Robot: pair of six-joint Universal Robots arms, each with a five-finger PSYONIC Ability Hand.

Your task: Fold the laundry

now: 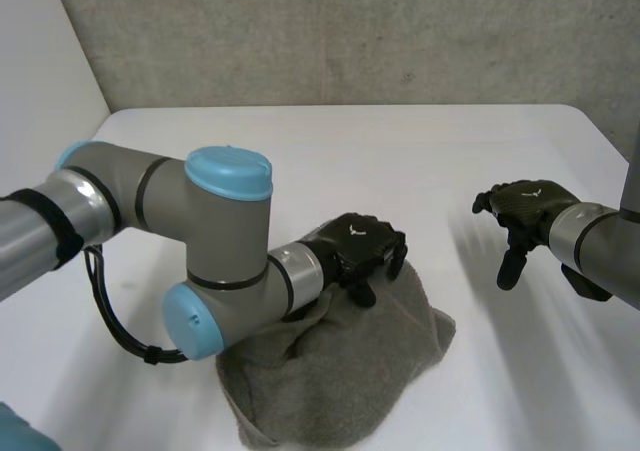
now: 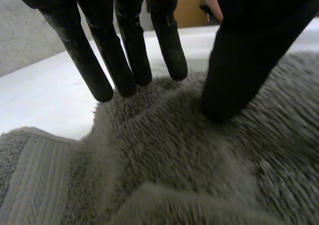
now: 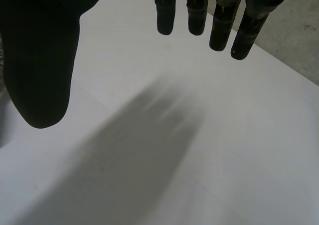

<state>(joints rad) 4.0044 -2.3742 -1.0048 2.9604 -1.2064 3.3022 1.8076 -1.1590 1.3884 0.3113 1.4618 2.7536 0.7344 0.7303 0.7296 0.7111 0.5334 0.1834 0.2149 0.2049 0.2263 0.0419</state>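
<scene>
Item 1, nearest: one grey towel (image 1: 340,371), terry pile, lying in a crumpled heap on the near middle of the white table (image 1: 400,151), its near edge running out of the head view. The left wrist view adds what we cannot see from the head view: a flat ribbed band (image 2: 35,180) woven along one hem, and the looped pile close up. We find no label or writing on it.

Item 2: left arm (image 1: 200,241), grey with light-blue caps, reaching across from the left over the towel.

Item 3: left hand (image 1: 355,246), black, at the towel's far edge. Its fingers (image 2: 124,50) are straight with their tips on the cloth; the thumb (image 2: 239,60) presses down into the pile beside them. A small pale mark sits on its back, too small to read.

Item 4: right hand (image 1: 525,211), black, over bare table at the right, well apart from the towel. Its wrist view shows the fingers straight and spread, the thumb apart, holding nothing.

Item 5, farthest: grey concrete wall (image 1: 350,31) behind the table.
</scene>
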